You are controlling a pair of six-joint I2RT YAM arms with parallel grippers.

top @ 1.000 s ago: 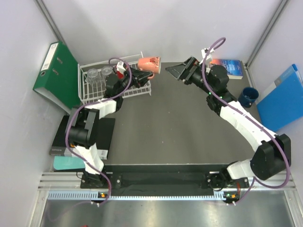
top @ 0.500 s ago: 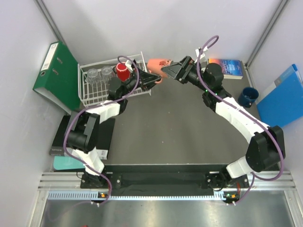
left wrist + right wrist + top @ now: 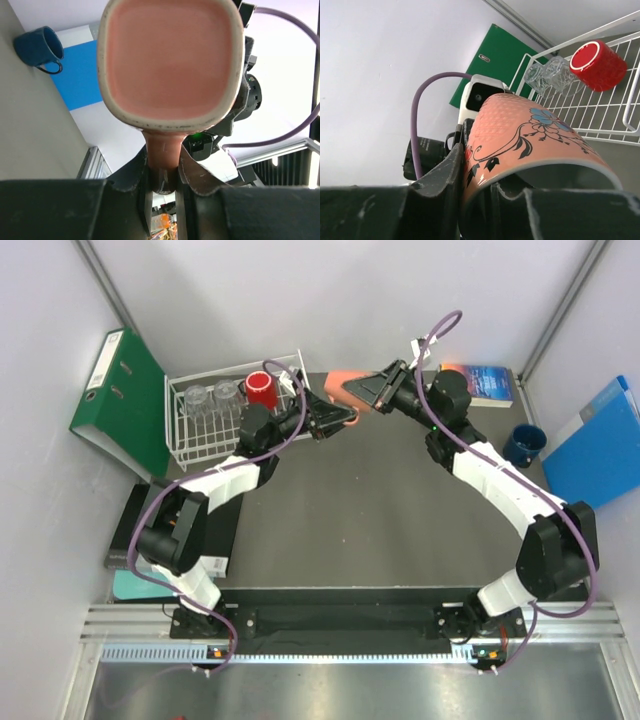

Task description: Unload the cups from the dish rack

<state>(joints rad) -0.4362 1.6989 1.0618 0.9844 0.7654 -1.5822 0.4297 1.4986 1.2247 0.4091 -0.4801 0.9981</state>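
An orange mug (image 3: pixel 343 382) with a flower pattern hangs in the air to the right of the dish rack (image 3: pixel 180 447), between both arms. My left gripper (image 3: pixel 162 176) is shut on its handle (image 3: pixel 161 149). My right gripper (image 3: pixel 480 185) is shut on its wall (image 3: pixel 520 135), one finger outside and one inside the rim. In the white wire rack a red cup (image 3: pixel 261 390) and two clear glass tumblers (image 3: pixel 197 397) stand upside down. A dark blue mug (image 3: pixel 522 445) sits on the table at the right.
A green binder (image 3: pixel 125 395) leans left of the rack. A blue folder (image 3: pixel 598 445) leans on the right wall, with a book (image 3: pixel 490 383) at the back right. A black box (image 3: pixel 135 530) lies at the near left.
My left arm has carried the orange mug rightward away from the rack. My right gripper has moved in from the right and closed on the mug's wall.
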